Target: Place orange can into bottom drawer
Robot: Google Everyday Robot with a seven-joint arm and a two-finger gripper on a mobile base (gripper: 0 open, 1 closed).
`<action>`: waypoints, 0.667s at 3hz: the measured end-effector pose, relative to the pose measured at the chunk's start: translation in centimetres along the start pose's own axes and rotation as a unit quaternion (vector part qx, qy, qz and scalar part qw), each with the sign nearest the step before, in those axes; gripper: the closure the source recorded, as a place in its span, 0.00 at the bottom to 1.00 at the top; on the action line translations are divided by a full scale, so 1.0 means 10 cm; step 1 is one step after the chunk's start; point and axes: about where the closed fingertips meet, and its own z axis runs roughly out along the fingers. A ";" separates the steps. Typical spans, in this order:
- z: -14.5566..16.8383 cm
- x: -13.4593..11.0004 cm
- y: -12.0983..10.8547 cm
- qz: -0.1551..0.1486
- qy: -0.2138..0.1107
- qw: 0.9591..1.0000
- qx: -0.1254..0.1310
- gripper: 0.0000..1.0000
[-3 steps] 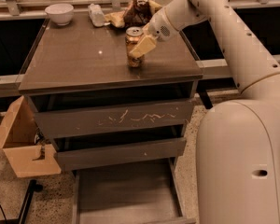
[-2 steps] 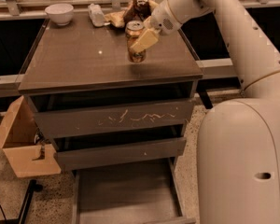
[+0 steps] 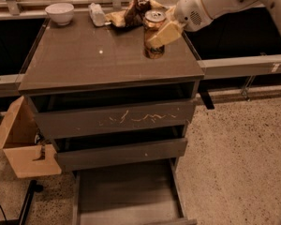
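Orange can, probably light, stiff yet slick and easily dented, is pinched at mid-body by the end effector over the worktop.

1. My tool: 1, over worktop rear right, clamped on the can.
2. orange can: 1.
3. Drawers: 3 total, i.e. 1 bottom drawer pulled out, 1 scratched drawer front, 1 plain drawer front.
4. Worktop back edge: 1 white bowl, 1 snack bag, 1 white packet.
5. cardboard box: 1, on floor at left.
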 end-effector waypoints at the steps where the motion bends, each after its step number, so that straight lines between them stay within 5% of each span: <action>1: -0.44 -0.09 0.32 0.003 -0.031 0.998 0.056 1.00; 2: -0.35 -0.02 0.74 0.009 -0.041 0.998 0.049 1.00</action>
